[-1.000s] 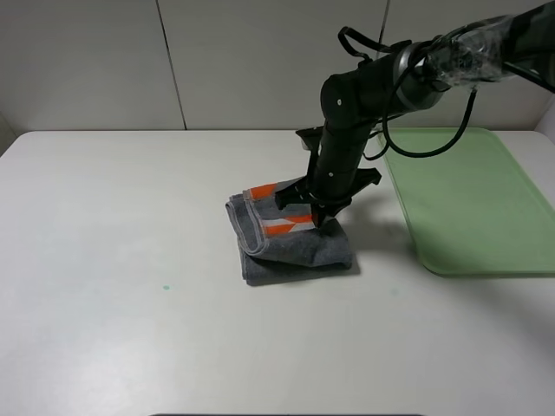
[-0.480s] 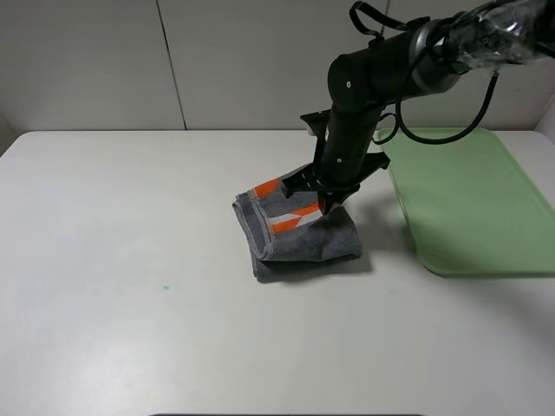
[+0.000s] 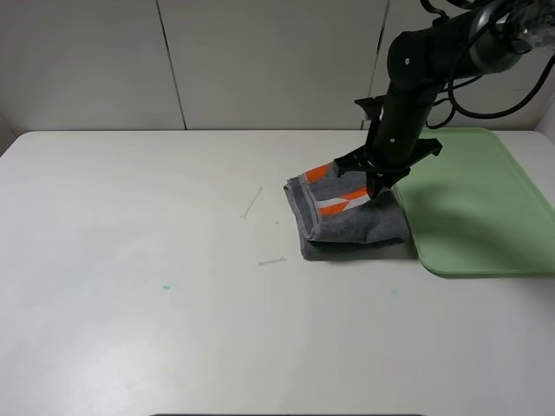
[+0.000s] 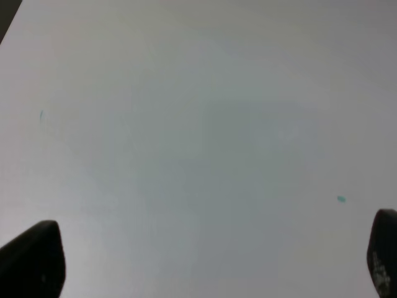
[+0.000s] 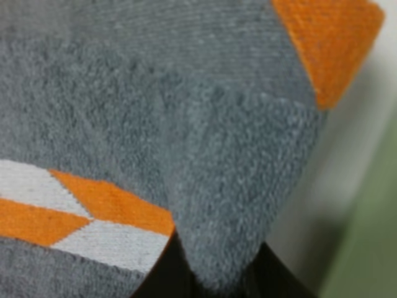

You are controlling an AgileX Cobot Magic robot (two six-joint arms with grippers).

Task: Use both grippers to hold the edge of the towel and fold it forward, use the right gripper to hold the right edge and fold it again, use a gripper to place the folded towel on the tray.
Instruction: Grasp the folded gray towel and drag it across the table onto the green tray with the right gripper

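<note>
My right gripper (image 3: 378, 186) is pinched tight on the folded towel (image 3: 351, 217), a ridge of grey terry bunched between my fingertips (image 5: 162, 273). The bundle hangs from that pinch with its lower edge dragging on the white table (image 3: 130, 260), right beside the near rim of the green tray (image 3: 486, 199). To land it well I want more lift so the folds clear the rim, then set down flat toward the middle. My left gripper (image 4: 205, 261) is spread wide over bare table, holding nothing.
</note>
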